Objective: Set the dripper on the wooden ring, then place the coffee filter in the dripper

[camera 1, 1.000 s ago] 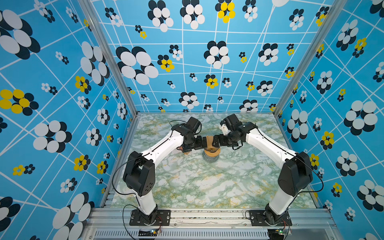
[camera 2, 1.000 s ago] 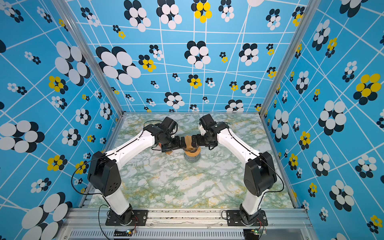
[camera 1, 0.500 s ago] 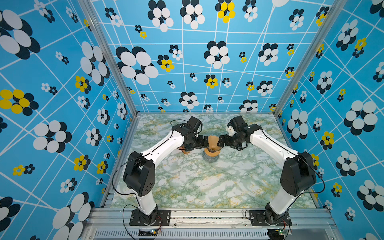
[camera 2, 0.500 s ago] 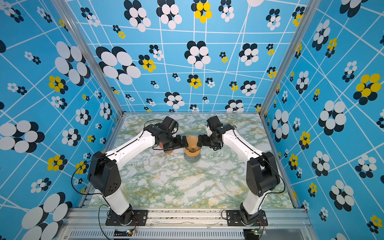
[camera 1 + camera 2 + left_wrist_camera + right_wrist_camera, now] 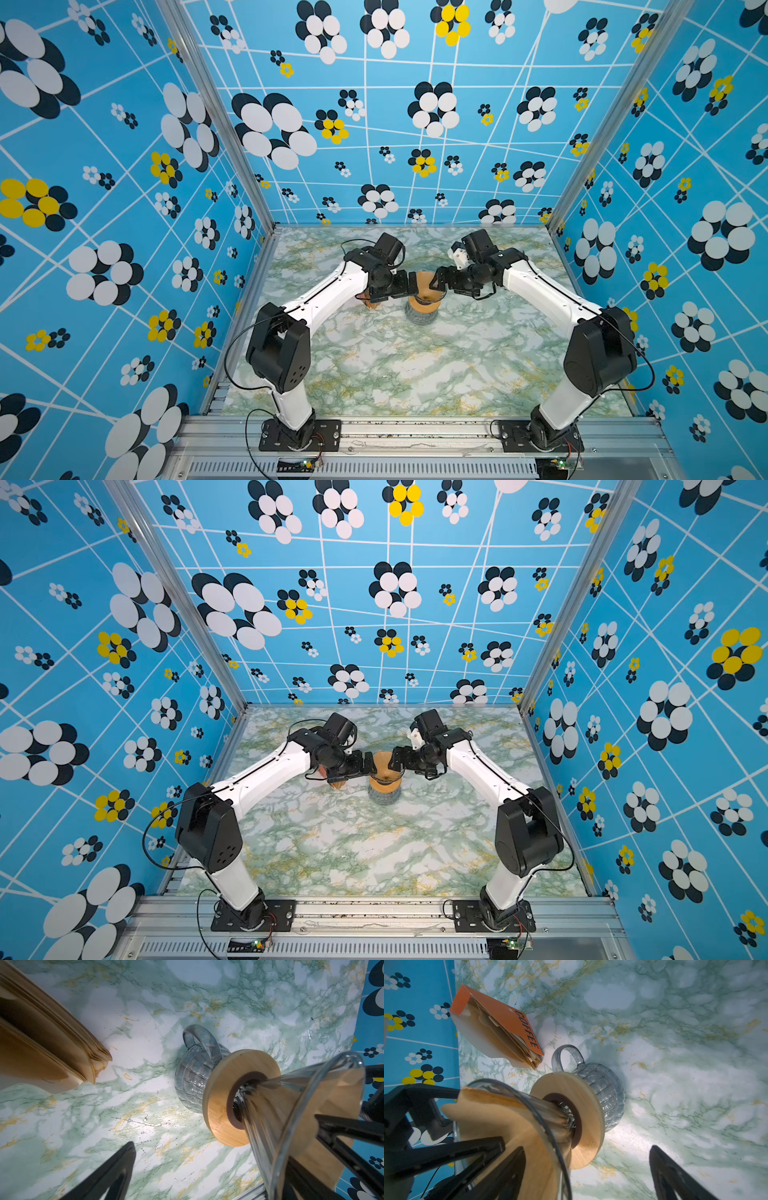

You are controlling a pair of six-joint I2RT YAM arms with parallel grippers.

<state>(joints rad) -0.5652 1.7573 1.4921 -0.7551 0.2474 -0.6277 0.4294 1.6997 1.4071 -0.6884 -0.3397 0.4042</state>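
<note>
Coffee filter (image 5: pixel 500 1124), the thin tan-brown paper cone, sat inside the clear ribbed glass dripper (image 5: pixel 295 1118), its upper edge standing above the glass rim in both wrist views. Judged from that, the placing looked essentially done; what remained was for me to go back in with my right gripper and settle the filter in the dripper, then draw both arms clear without dragging the paper, and perhaps to check it lay flush, which I could not confirm.

Left to right across the top views: my left gripper (image 5: pixel 405 286) was spread wide just beside the dripper, one finger (image 5: pixel 108 1176) over bare table, holding nothing. Below and behind it lay the orange "COFFEE" packet of stacked tan papers (image 5: pixel 500 1032), near the jug but apart from it. At centre the dripper stood in the flat round wooden ring (image 5: pixel 224 1093) atop the clear glass jug with handle (image 5: pixel 604 1086). My right gripper (image 5: pixel 438 282) was also spread, one finger (image 5: pixel 675 1178) over the table and the other by the filter's edge; whether it touched the paper I could not tell.

Surface: green-and-white marbled tabletop (image 5: pixel 415 374) with yellow veining, glossy. Room: an enclosure of blue walls (image 5: pixel 124 166) printed with white, black and yellow flowers, framed in aluminium.
</note>
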